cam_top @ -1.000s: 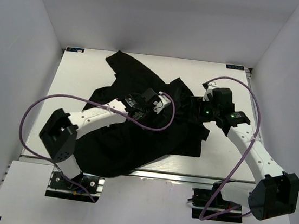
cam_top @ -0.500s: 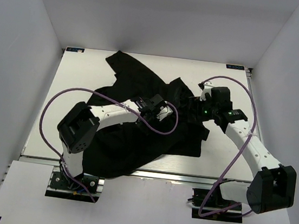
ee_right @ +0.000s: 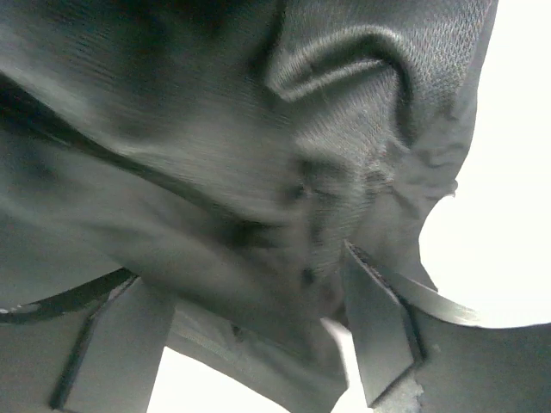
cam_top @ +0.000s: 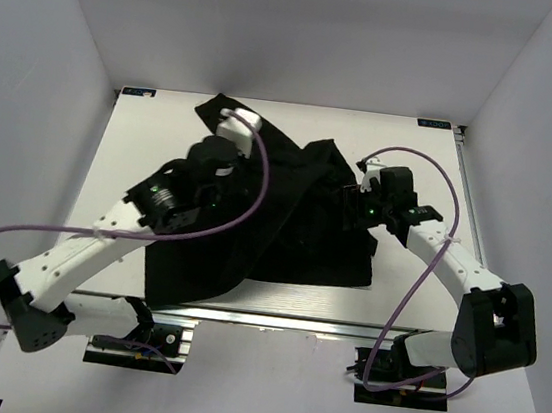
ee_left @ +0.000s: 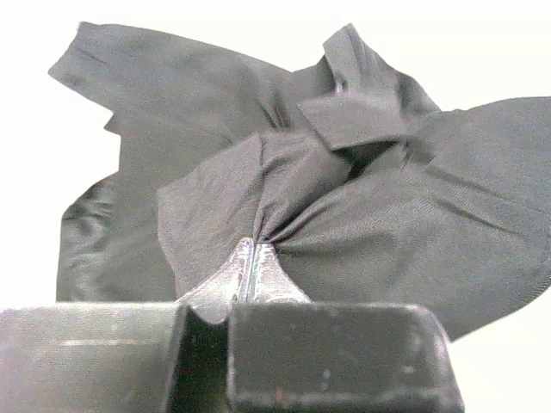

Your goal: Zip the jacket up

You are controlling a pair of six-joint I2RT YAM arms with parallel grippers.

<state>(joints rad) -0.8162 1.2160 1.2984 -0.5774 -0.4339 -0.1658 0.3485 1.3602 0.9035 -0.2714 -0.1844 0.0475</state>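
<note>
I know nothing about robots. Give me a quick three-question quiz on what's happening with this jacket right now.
1. True or false: the left gripper is shut, pinching a fold of the jacket.
2. Which describes the right gripper?
A) shut on a zipper pull
B) open, with jacket fabric between its fingers
C) raised high above the jacket
3. Fill in: the jacket lies crumpled on a white ____.

Key: 1 true; 2 B; 3 table.
</note>
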